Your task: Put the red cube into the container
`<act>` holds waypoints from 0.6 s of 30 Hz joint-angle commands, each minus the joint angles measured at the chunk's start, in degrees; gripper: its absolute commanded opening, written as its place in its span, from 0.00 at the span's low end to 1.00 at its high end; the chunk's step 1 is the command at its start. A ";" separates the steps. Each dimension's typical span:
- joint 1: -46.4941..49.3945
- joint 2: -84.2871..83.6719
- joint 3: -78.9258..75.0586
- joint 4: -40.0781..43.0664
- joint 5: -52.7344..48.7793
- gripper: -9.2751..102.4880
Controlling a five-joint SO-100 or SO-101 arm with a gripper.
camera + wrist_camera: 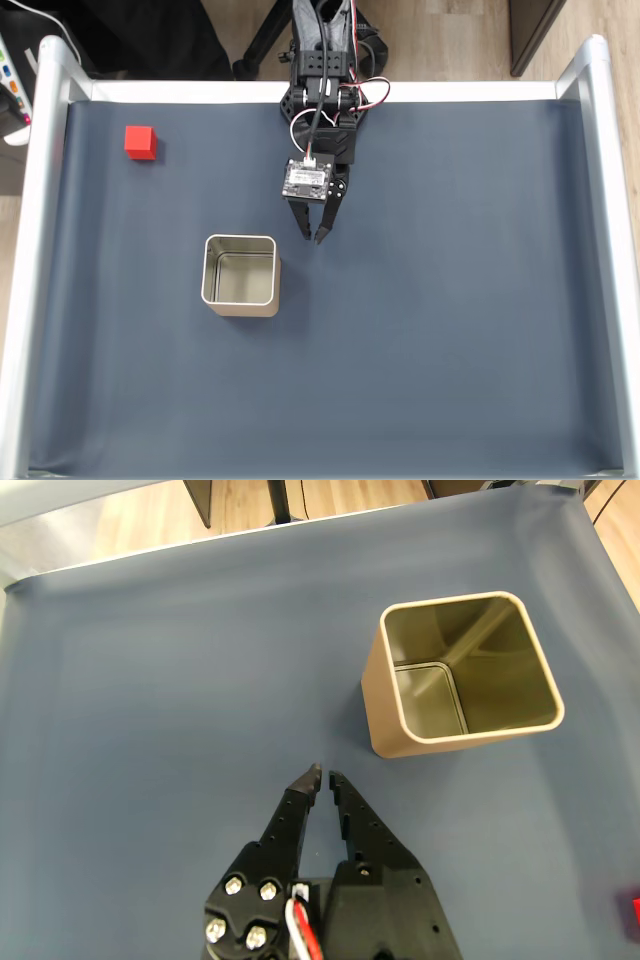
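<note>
Fingers [322,774]: nearly together, tips almost touching, holding nothing; poised over mid-bench, nearer the far edge. Red cube [140,142]: near the bench's far left corner in the fixed view, untouched. Container [241,275]: upright, empty, just beside the fingers. Step: reach not yet begun. Next: open, travel to the cube, descend squarely.

A small red cube [140,142] lies well apart from the upright, empty silver container [241,306].
</note>
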 commanded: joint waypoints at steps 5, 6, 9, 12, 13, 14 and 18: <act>0.62 -5.62 -11.87 0.00 0.97 0.08; 0.62 -6.42 -13.18 0.53 0.88 0.08; 0.62 -9.14 -17.14 1.76 0.44 0.08; 1.32 -13.45 -22.59 4.66 0.88 0.08; 1.85 -15.21 -24.87 6.15 1.14 0.08; 2.37 -17.14 -27.33 8.09 1.58 0.08; 7.12 -24.79 -37.97 17.67 2.64 0.08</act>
